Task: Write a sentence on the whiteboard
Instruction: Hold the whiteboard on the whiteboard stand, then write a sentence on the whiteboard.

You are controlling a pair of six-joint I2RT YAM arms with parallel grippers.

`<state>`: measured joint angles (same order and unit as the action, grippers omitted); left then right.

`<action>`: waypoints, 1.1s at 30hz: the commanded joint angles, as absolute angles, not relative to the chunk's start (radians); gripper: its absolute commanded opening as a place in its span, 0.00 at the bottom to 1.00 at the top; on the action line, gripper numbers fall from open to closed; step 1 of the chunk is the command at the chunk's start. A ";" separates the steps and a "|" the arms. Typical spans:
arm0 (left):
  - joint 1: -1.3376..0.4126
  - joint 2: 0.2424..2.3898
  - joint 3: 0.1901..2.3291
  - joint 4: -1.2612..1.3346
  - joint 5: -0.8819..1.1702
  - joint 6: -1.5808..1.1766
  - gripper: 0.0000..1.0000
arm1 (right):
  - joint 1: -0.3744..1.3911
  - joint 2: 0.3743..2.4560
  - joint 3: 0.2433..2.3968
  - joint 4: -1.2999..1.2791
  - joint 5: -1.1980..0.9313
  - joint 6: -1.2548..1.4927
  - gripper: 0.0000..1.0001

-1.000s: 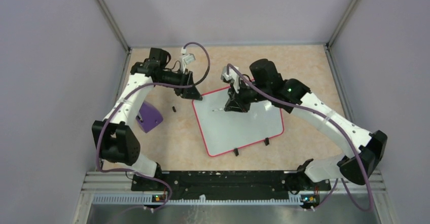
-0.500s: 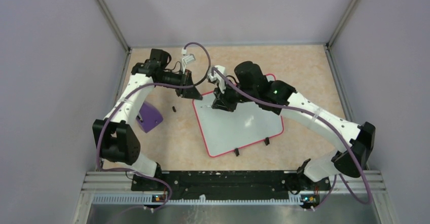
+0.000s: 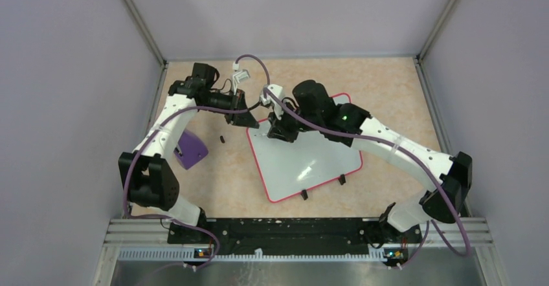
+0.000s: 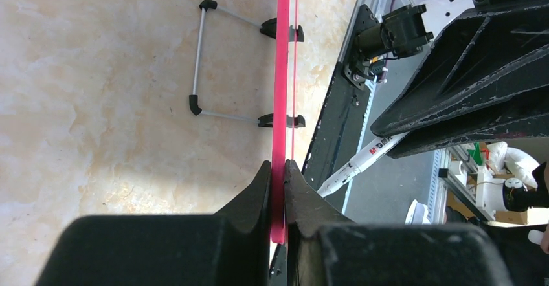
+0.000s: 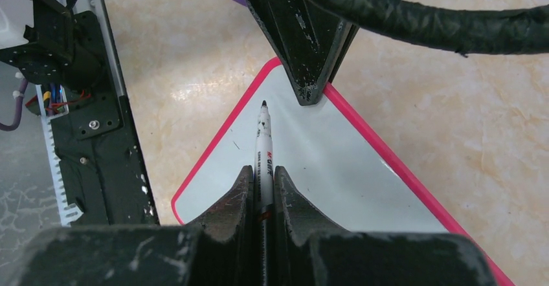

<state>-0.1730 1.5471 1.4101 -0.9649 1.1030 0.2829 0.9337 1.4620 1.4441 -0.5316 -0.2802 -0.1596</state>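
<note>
The whiteboard (image 3: pixel 304 160) is held up off the tan marbled table (image 3: pixel 388 92), about mid-table and turned at an angle, its red-pink rim visible all round and its two small black feet (image 3: pixel 322 187) on the edge nearest the arm bases. The right arm reaches from its base across the board to the far left corner. The left arm bends round the left side of the table to that same corner. A purple block (image 3: pixel 190 149) sits on the table left of the board, well apart from it and partly under the left arm. The left gripper (image 4: pixel 277 169) is clamped on the board's rim at the corner, both fingers pressed against the red edge. The right gripper (image 5: pixel 262 173) is closed on a white marker (image 5: pixel 263 143), black tip pointing out over the white surface toward the left gripper's fingers (image 5: pixel 311 72); whether the tip touches the board cannot be told. A small black piece (image 3: pixel 222 139) lies on the table between the block and the board
</note>
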 commanded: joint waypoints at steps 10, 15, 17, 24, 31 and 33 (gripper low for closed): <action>-0.169 1.530 1.405 -0.949 1.120 0.306 0.00 | 0.945 1.496 1.500 -0.481 -0.281 -0.151 0.00; -0.169 1.532 1.412 -0.951 1.123 0.310 0.00 | 0.950 1.507 1.500 -0.479 -0.271 -0.156 0.00; -0.169 1.535 1.414 -0.952 1.125 0.311 0.00 | 0.950 1.507 1.498 -0.477 -0.266 -0.158 0.00; -0.169 1.537 1.420 -0.959 1.125 0.316 0.00 | 0.945 1.485 1.476 -0.487 -0.205 -0.170 0.00; -0.169 1.544 1.425 -0.961 1.129 0.316 0.00 | 0.905 1.450 1.446 -0.501 -0.183 -0.170 0.00; -0.169 1.545 1.428 -0.960 1.125 0.316 0.00 | 0.894 1.439 1.437 -0.505 -0.177 -0.174 0.00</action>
<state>-0.1711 1.5471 1.4021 -0.9642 1.1072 0.3099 0.9253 1.4960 1.4464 -0.5148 -0.2333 -0.1631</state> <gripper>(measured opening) 0.111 0.085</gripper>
